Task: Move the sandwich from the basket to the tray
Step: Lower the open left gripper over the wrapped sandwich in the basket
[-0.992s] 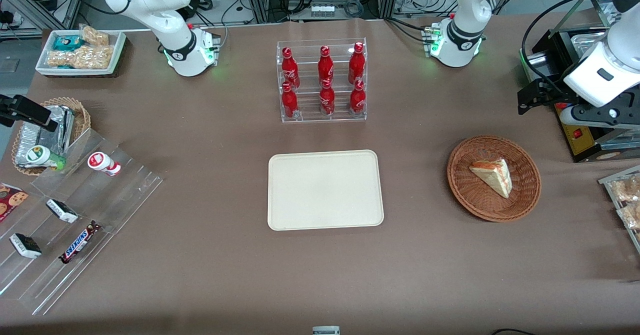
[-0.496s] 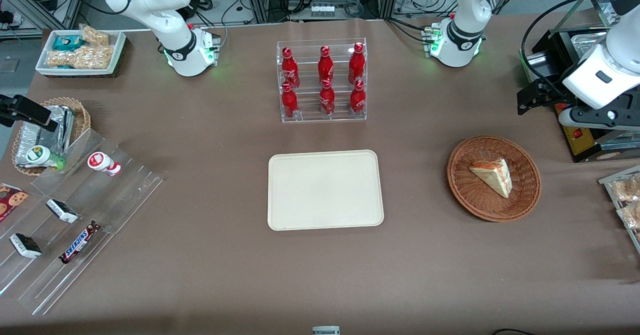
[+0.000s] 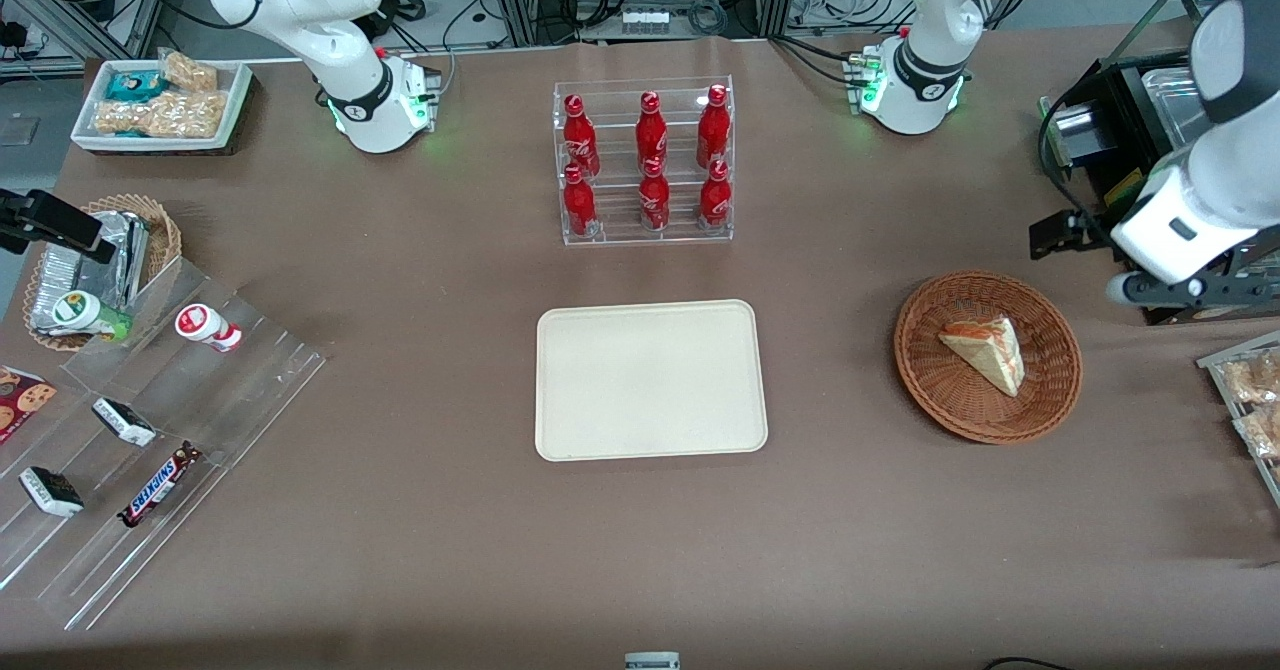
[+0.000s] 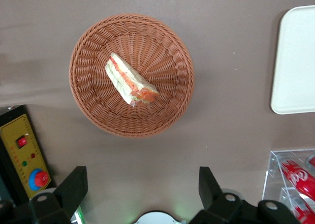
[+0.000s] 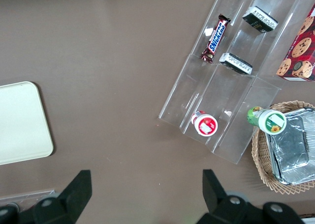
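Beside basket (image 4: 132, 75) with sandwich (image 4: 130, 80): gripper (image 4: 142, 184), fingers spread, empty; SNICKERS bar (image 3: 158, 484) legible.

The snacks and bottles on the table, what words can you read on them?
"SNICKERS": on the brown candy bar lying on the clear acrylic rack.
"Coca-Cola": white script on the red bottles, only just readable.
Black-and-white snack packs: print too small to read.
Sandwich, basket, tray: no writing.
The gripper, open, hangs above the table beside the basket: no label.
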Motion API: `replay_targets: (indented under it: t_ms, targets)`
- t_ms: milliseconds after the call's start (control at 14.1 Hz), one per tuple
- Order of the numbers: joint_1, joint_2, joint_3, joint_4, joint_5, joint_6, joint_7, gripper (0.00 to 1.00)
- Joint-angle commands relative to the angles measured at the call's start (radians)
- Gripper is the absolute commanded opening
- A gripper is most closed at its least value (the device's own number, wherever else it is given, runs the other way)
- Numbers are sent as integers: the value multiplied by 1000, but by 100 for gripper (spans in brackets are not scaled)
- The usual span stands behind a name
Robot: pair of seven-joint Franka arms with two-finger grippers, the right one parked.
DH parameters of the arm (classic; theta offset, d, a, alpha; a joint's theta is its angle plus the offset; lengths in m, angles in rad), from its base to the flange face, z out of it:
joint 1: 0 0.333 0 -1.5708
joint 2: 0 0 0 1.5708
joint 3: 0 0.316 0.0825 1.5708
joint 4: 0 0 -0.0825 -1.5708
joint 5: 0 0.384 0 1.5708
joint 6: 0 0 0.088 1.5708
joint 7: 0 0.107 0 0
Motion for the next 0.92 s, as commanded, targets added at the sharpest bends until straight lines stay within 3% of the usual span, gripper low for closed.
replay_targets:
  t_ms: [0, 425, 850]
  targets:
    - [3, -21, -2, -172, 12, 160, -32, 100]
    - [7, -24, 19, -441, 30, 493, -210, 100]
    - [12, 40, 56, -544, 27, 759, -777, 100]
